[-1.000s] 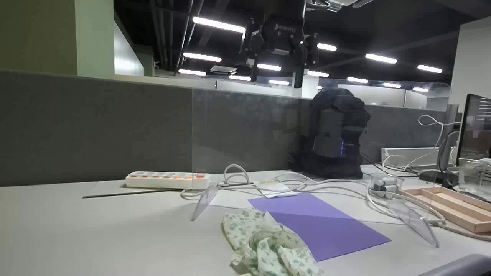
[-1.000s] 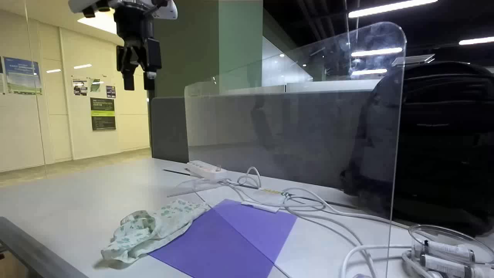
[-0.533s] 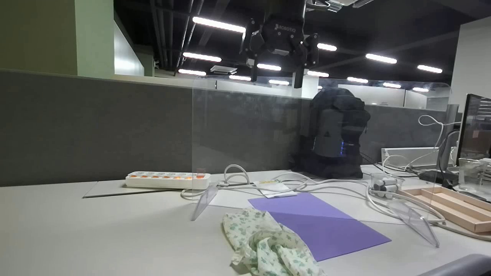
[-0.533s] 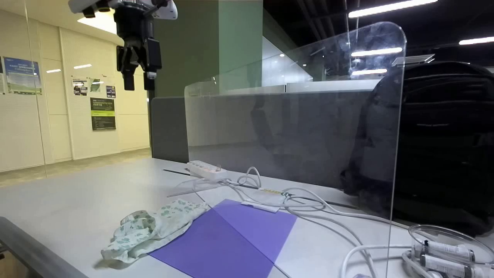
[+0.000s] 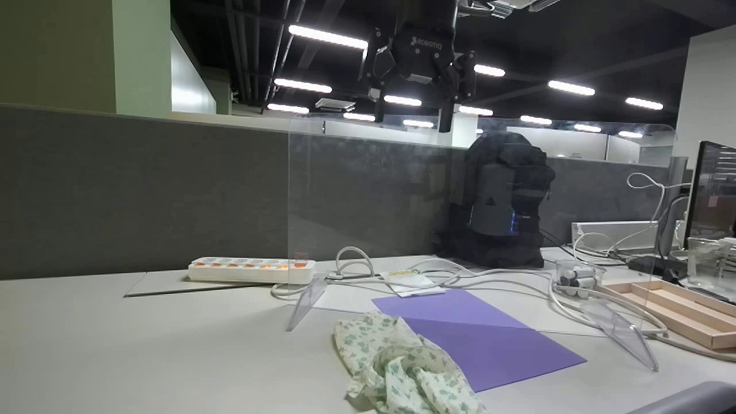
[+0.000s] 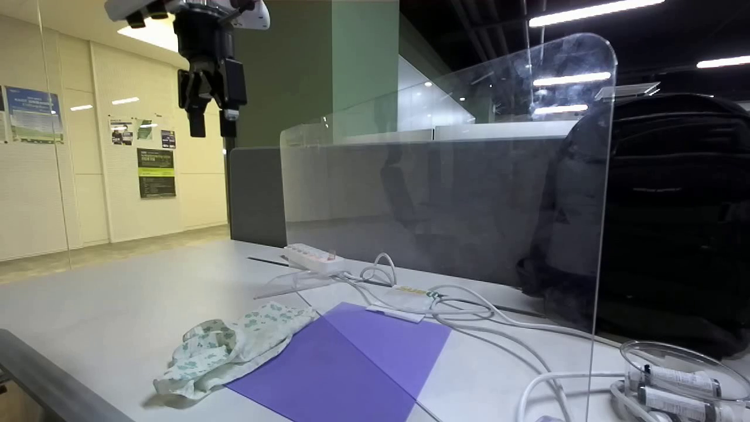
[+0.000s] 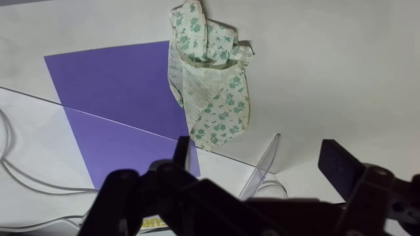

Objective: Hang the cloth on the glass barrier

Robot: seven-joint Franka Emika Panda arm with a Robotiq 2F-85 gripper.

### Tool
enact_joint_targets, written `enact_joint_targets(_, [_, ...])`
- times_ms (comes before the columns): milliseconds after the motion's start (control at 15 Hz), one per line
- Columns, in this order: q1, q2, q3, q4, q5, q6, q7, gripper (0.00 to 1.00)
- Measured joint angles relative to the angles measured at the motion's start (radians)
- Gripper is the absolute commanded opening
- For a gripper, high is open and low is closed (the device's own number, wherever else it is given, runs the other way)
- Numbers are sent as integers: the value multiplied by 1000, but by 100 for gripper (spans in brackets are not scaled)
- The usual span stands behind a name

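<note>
One crumpled cloth (image 7: 211,78) lies on the table (image 7: 328,82), partly over a purple sheet (image 7: 118,91), one end close to the bottom of the glass barrier (image 6: 451,193) (touching or not, I cannot tell). It lies well below the gripper (image 6: 212,126), whose fingers (image 7: 338,167) stand apart, holding nothing; grasping seems next. In the wrist view its long axis runs roughly square to the line joining the fingers, set toward the finger on that view's left, so the descent probably wants a sideways correction. Both exterior views show the barrier upright to its top edge; the wrist view gives little beyond a thin line and one clear foot (image 7: 265,160).
</note>
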Motion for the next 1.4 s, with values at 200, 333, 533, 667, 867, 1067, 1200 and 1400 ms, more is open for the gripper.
enact_joint_targets(200, [1,15,14,-26,-2,104,3,100])
enact_joint_targets(333, [1,44,29,-55,-2,170,12,100])
enact_joint_targets(533, [1,124,43,-91,-2,235,32,100])
enact_joint_targets(667, [1,196,43,-105,-10,302,43,100])
enact_joint_targets(867, [-3,318,36,-109,-38,414,50,100])
enact_joint_targets(1067, [1,429,14,-103,-26,434,1,100])
enact_joint_targets(1200, [0,473,-4,-93,-5,423,-43,100])
enact_joint_targets(1400, [5,486,-13,-87,-8,425,-56,100])
